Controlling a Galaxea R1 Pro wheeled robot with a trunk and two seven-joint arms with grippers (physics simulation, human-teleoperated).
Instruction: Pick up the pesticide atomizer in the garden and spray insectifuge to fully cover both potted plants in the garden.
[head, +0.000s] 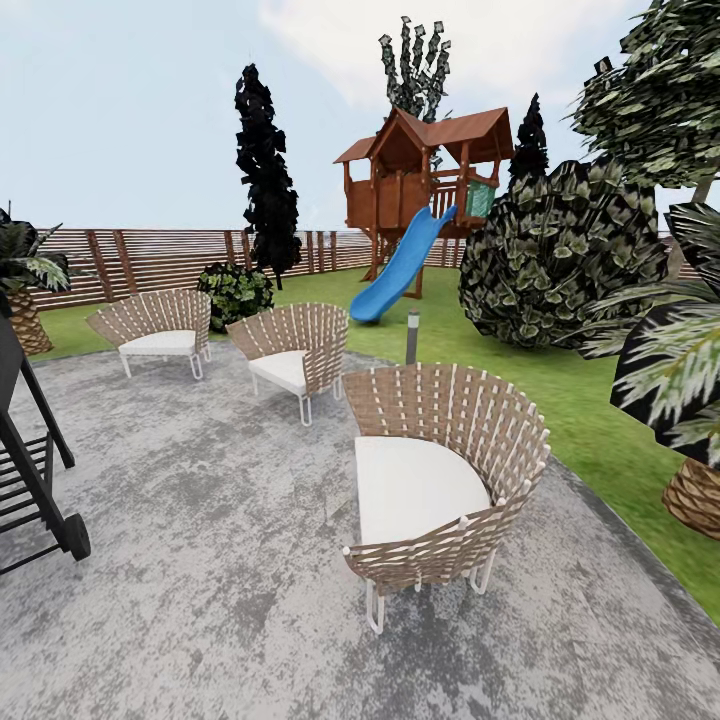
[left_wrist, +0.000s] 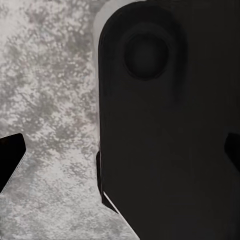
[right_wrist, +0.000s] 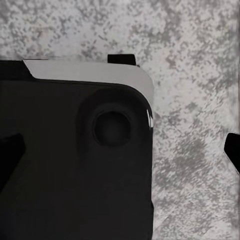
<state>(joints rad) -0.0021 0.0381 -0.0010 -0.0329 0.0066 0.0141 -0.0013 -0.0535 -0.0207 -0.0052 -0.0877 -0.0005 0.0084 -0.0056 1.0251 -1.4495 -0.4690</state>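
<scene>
Still search and travel step: no atomizer found yet. Left gripper (left_wrist: 120, 150) and right gripper (right_wrist: 120, 145) wide apart, empty, patio paving (right_wrist: 200, 60) beneath fingertips. Next: drive past wicker chair (head: 440, 480) toward lawn (head: 560, 390).

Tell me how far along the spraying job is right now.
Nothing looks done yet. The head view takes in the grey patio, three woven chairs, the nearest, the lawn and the fence. Each wrist view looks down past a dark robot part at paving. Left to do: find and pick up the atomizer, then spray both plants.
</scene>
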